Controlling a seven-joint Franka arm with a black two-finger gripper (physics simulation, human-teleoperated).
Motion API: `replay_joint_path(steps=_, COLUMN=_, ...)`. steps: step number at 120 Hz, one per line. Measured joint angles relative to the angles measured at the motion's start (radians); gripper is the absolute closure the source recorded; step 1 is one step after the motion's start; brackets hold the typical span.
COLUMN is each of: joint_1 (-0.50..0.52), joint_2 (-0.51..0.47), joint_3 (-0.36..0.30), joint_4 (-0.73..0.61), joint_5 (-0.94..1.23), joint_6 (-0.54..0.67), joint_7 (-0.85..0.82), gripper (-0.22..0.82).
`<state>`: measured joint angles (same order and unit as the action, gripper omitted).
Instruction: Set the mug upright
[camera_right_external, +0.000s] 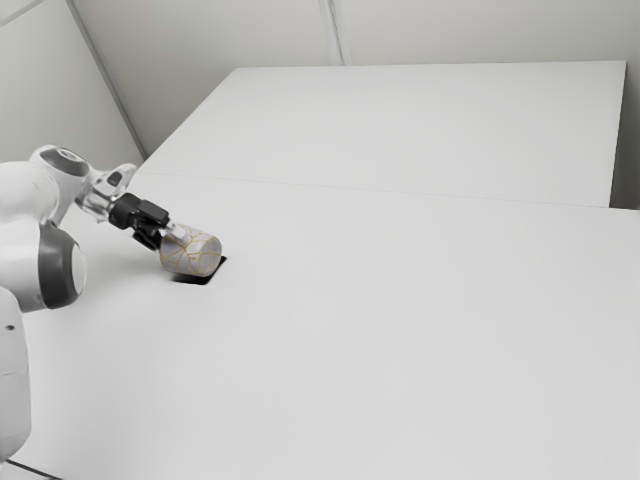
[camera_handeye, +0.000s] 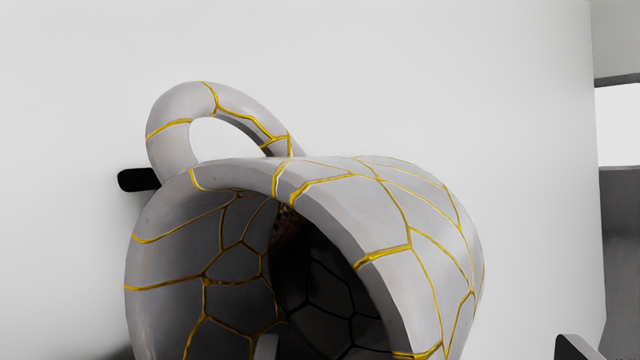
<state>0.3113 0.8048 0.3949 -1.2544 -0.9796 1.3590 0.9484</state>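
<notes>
The white mug with gold crack lines (camera_right_external: 190, 252) lies tipped on its side, its base toward the exterior view's right. My gripper (camera_right_external: 176, 236) is at its mouth end. In the wrist view the mug (camera_handeye: 435, 225) turns its open mouth toward my hand, and its handle (camera_handeye: 172, 107) sticks out at the side. The gripper (camera_handeye: 416, 347) stands open across the mug's wall: one fingertip (camera_handeye: 267, 347) is within the mouth's outline, the other (camera_handeye: 565, 346) outside the body with a gap. The handle cannot be made out in the exterior view.
A flat black patch (camera_right_external: 200, 279) shows beneath the mug on the white table (camera_right_external: 400, 330); a black rounded end (camera_handeye: 137, 180) shows beside the handle. The arm comes in at the exterior view's left. Pale walls stand behind the table.
</notes>
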Motion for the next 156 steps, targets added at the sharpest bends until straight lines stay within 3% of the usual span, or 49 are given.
replay_joint_path(steps=26, joint_1=0.000, joint_2=-0.003, joint_3=-0.001, joint_4=-0.009, joint_5=-0.033, joint_6=-0.017, joint_7=0.028, gripper=0.23)
replay_joint_path(steps=51, joint_1=0.000, joint_2=-0.003, joint_3=-0.001, joint_4=-0.025, joint_5=-0.054, joint_6=-0.023, joint_7=0.046, gripper=0.56)
replay_joint_path(steps=66, joint_1=0.000, joint_2=-0.004, joint_3=-0.001, joint_4=-0.035, joint_5=-0.077, joint_6=-0.025, joint_7=0.054, gripper=0.65)
replay_joint_path(steps=89, joint_1=0.000, joint_2=-0.010, joint_3=-0.001, joint_4=-0.041, joint_5=-0.110, joint_6=-0.033, joint_7=0.062, gripper=0.74)
replay_joint_path(steps=139, joint_1=0.000, joint_2=-0.034, joint_3=-0.003, joint_4=-0.042, joint_5=-0.106, joint_6=-0.035, joint_7=0.048, gripper=0.74)
replay_joint_path(steps=156, joint_1=-0.002, joint_2=-0.086, joint_3=-0.048, joint_4=-0.048, joint_5=-0.054, joint_6=0.001, joint_7=0.019, gripper=0.74)
